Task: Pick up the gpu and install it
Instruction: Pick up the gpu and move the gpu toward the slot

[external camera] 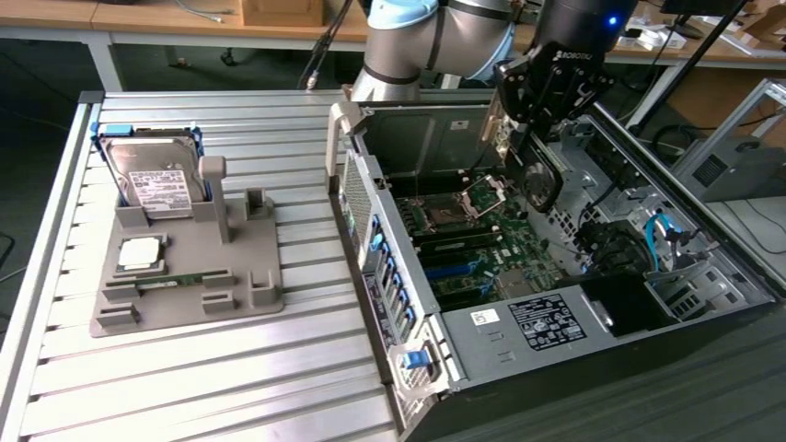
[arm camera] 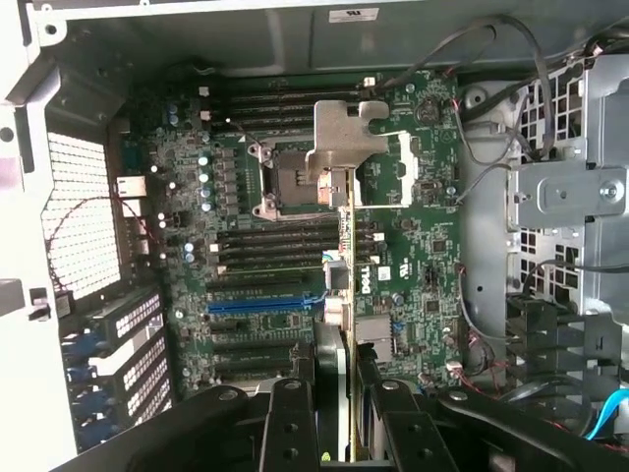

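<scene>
Nearest my wrist camera, I see the claw [arm camera: 340, 408] clamped on the gpu [external camera: 540, 177], which hangs edge-on, its silver bracket [arm camera: 346, 147] farthest from me, over the green motherboard [arm camera: 423, 256] inside the open computer case [external camera: 368, 198] on the slatted bench [external camera: 246, 368].

An open computer case [external camera: 359, 198] lies on its side on a slatted metal tabletop [external camera: 184, 387], showing a green motherboard [external camera: 491, 262] with an empty processor socket [external camera: 445, 215], a white-labelled box [external camera: 540, 322] at its near end and blue cables [external camera: 657, 239] towards the exterior view's right. On the exterior view's left, well apart from the case, a grey holder [external camera: 172, 313] carries a silver hard drive [external camera: 154, 175] standing upright at its far end, a square processor chip [external camera: 140, 253] lying flat and a narrow green memory stick [external camera: 184, 278] in a groove just beside the chip. The wrist view looks straight down on the motherboard [arm camera: 423, 256], with its socket [arm camera: 285, 177], rows of dark slots and one blue slot [arm camera: 260, 305].
</scene>
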`<state>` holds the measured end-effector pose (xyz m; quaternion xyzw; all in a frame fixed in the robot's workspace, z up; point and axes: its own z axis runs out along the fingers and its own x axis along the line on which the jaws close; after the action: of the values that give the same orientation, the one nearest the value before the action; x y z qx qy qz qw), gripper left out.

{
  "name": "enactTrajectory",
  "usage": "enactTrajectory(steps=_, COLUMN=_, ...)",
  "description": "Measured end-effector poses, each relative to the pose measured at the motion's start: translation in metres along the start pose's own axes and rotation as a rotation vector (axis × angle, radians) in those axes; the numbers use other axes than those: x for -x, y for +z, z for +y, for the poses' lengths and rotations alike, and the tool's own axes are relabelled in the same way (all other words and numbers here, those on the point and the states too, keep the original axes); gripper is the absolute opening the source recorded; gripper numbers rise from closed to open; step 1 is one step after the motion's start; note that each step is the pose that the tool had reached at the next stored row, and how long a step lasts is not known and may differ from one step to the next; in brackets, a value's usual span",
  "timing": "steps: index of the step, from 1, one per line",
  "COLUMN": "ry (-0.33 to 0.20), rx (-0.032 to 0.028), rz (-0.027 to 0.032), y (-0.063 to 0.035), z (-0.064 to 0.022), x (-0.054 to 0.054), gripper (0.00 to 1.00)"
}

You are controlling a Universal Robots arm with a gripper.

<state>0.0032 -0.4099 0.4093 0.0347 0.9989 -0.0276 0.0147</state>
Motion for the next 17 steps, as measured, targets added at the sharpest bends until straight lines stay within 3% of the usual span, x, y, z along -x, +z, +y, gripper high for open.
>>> enactTrajectory(steps=17, ry=0.0, rx=-0.0084, rz=-0.0004, y=0.0061, z=0.0019, x=0.023, gripper=0.27)
